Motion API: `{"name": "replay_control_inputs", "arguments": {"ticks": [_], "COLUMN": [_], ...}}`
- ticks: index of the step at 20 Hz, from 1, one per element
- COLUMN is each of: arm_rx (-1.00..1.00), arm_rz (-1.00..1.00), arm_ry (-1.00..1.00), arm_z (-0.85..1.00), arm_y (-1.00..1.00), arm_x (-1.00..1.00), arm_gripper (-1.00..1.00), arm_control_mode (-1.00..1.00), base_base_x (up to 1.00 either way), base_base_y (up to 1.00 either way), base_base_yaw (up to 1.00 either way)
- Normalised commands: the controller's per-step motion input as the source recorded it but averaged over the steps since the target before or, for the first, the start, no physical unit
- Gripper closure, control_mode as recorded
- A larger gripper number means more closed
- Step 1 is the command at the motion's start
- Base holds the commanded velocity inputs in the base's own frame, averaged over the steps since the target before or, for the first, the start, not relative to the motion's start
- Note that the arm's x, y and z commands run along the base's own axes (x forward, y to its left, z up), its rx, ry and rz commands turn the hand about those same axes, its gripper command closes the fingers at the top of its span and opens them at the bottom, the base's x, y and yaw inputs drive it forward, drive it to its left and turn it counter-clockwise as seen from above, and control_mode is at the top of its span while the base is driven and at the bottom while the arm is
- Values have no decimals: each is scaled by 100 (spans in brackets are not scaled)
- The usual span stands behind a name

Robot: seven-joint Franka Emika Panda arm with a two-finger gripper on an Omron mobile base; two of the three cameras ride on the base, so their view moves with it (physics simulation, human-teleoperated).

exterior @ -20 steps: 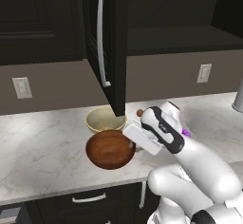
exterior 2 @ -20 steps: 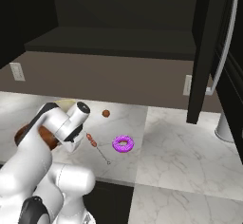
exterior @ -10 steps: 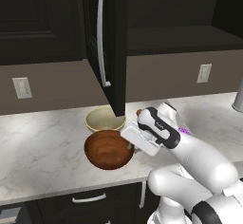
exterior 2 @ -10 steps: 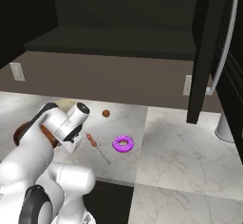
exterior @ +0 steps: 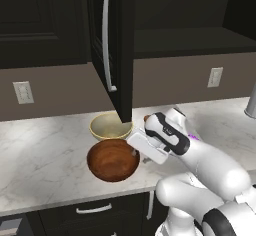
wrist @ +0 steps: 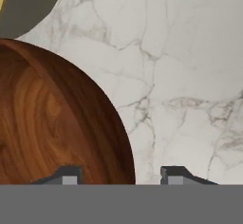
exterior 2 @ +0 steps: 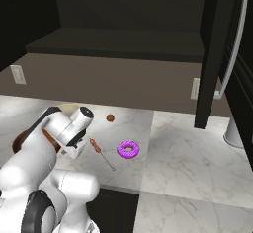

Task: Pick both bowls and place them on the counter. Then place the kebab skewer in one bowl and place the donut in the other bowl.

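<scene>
Below the open cabinet door (exterior: 116, 45), the brown bowl (exterior: 113, 159) stands upright on the marble surface (exterior: 45, 160), touching or just beside the cream bowl (exterior: 107, 125) behind it. Directly over the brown bowl's right rim the gripper (wrist: 116, 174) has its jaws parted, one tip inside the rim and one outside, clasping nothing. Right of the arm lie the kebab skewer (exterior 2: 101, 153), the donut (exterior 2: 128, 150) and a small brown ball (exterior 2: 110, 118), well apart from both bowls.

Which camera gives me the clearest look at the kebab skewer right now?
The right base view: the kebab skewer lies in plain sight on the counter beside the donut. In the left base view the arm covers that spot.
</scene>
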Motion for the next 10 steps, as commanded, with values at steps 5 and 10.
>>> {"name": "replay_control_inputs", "arguments": {"ticks": [5, 10], "arm_rx": [0, 0], "arm_rz": [0, 0], "arm_ry": [0, -10], "arm_z": [2, 37], "arm_y": [0, -11], "arm_x": [-2, -16], "arm_gripper": [-100, -100], "arm_control_mode": [-100, -100], "base_base_x": [0, 0], "base_base_y": [0, 0], "base_base_yaw": [0, 0]}}
